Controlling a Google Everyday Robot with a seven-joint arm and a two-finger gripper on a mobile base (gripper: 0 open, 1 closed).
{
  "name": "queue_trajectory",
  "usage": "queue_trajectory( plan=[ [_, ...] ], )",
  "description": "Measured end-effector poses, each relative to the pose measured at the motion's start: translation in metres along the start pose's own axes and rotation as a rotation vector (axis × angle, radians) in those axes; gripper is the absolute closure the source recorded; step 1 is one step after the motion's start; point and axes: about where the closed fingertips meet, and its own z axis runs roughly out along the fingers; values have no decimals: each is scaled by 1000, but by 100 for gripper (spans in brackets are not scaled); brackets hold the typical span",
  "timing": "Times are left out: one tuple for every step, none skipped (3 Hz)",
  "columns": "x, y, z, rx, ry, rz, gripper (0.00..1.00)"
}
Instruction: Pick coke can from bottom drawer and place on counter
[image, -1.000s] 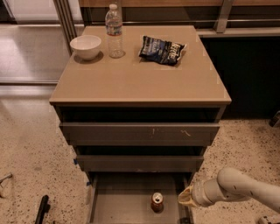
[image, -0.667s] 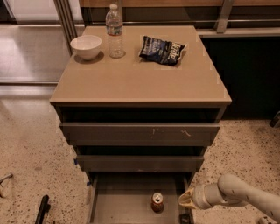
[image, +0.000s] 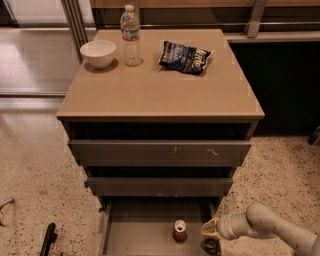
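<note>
The coke can (image: 179, 231) stands upright on the floor of the open bottom drawer (image: 137, 237), right of the middle, its silver top facing up. My gripper (image: 210, 243) is at the drawer's right side, just right of the can and apart from it, on the end of the cream arm (image: 260, 227) that reaches in from the lower right. The tan counter (image: 160, 90) is the cabinet's top, above the two upper grey drawers.
On the counter stand a white bowl (image: 98, 52) at the back left, a clear water bottle (image: 131, 36) beside it and a dark chip bag (image: 186, 57) at the back right. The upper drawers (image: 160, 151) overhang the bottom drawer. Speckled floor surrounds the cabinet.
The gripper has sunk slightly beside the drawer's right side. The can and the things on the counter have not moved.
</note>
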Motion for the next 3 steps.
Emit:
queue_trajectory(
  plan=[
    [-3,6,-7,9,9,-27,100],
    [-6,7,-1,14,-2,-54,83],
    [-10,8,14,12,-24,-83,59]
  ],
)
